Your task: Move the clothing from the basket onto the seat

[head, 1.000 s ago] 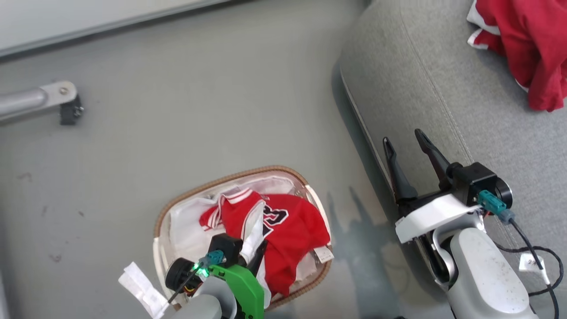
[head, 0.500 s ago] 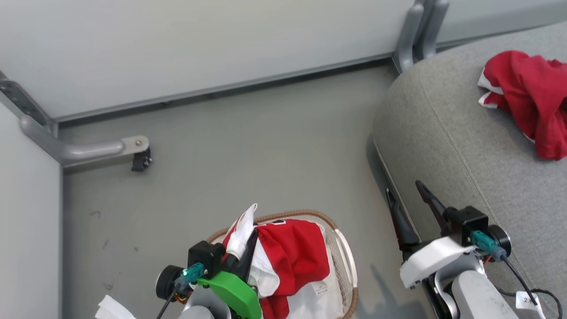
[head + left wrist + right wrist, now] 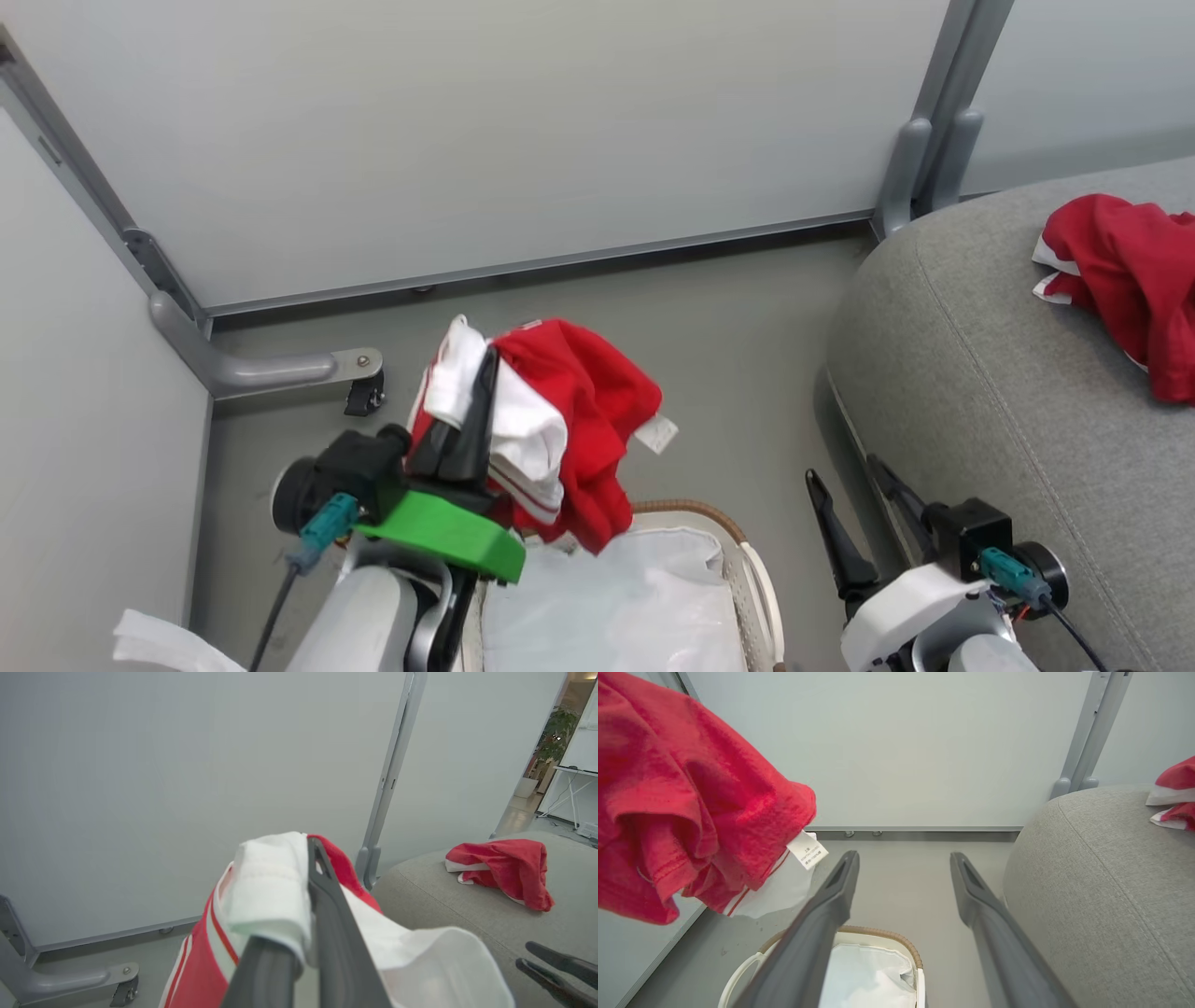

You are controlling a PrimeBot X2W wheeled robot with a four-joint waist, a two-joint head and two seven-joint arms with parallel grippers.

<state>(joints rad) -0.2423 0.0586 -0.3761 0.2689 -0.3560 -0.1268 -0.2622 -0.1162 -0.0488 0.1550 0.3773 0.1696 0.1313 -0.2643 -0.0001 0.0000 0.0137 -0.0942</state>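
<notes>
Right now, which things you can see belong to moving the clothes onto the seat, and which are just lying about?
Job in hand:
red garment, held by the left gripper, jaws shut
basket
seat
second red garment, on the seat

Just there:
white liner sheet in the basket
metal frame foot
wall panel
right gripper, jaws open, holding nothing
</notes>
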